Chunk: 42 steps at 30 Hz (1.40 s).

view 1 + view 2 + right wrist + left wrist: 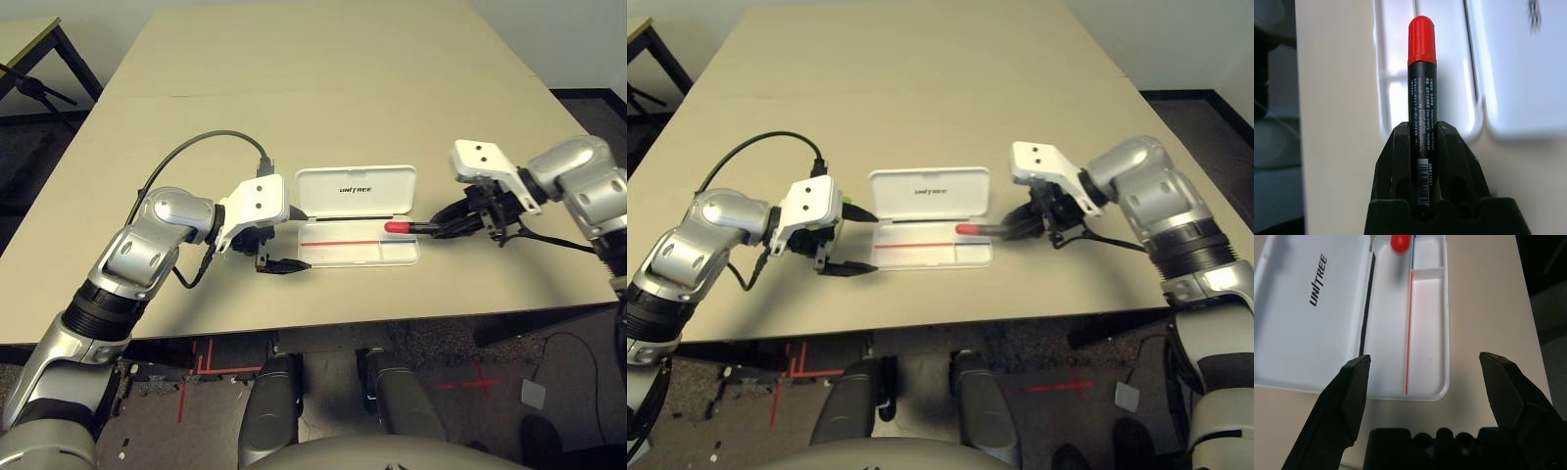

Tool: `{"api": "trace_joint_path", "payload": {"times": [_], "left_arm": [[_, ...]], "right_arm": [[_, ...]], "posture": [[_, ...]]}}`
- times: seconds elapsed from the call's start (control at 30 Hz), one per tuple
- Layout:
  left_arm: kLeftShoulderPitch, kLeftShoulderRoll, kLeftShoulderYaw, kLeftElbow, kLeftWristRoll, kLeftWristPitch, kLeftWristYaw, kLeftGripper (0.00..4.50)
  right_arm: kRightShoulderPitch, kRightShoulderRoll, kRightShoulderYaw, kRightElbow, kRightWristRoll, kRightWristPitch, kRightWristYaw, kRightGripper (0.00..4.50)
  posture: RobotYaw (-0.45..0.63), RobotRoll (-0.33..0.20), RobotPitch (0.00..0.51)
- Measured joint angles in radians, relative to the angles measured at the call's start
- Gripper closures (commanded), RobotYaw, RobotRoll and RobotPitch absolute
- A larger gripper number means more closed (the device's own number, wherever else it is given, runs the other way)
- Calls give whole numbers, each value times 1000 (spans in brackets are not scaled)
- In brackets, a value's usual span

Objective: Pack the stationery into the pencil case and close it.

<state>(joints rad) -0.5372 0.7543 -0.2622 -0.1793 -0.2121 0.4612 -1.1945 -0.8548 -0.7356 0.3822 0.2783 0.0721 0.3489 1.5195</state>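
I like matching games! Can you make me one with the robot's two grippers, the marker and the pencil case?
Things:
1. left gripper
2. right gripper
3. marker
4. pencil case

States:
A. lid up, lying open on the table
B. red cap pointing over the tray
C. fingers wide apart, holding nothing
D. shut on the black barrel

Pairs: 1-C, 2-D, 3-B, 4-A

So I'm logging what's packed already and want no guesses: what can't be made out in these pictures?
- Marker: its rear end, right wrist view, hidden inside the right gripper.
- Pencil case: lid's far end and tray's far end, left wrist view, cut off by the picture's edge.
- Marker's label print, right wrist view: too small to read.
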Motion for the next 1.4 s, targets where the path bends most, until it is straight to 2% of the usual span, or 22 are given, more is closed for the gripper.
{"api": "trace_joint_path", "payload": {"times": [0.43,0.83,1.17,1.2,1.4], "left_arm": [[20,4,19,-7,0,12,28,0],[37,4,27,-12,0,16,56,0],[44,8,51,-16,-2,45,76,0],[45,8,59,-15,-4,54,82,0],[43,-17,149,7,-50,179,168,0]], "right_arm": [[-22,158,39,6,-87,-13,-105,3990],[-24,211,48,64,-139,-72,-161,3990],[-24,218,53,81,-142,-96,-118,262],[-24,216,52,81,-136,-101,-110,50],[-13,136,3,77,-60,-119,-16,50]], "posture": [[64,0,129],[77,0,129],[75,0,131],[75,0,131],[69,0,134]]}}
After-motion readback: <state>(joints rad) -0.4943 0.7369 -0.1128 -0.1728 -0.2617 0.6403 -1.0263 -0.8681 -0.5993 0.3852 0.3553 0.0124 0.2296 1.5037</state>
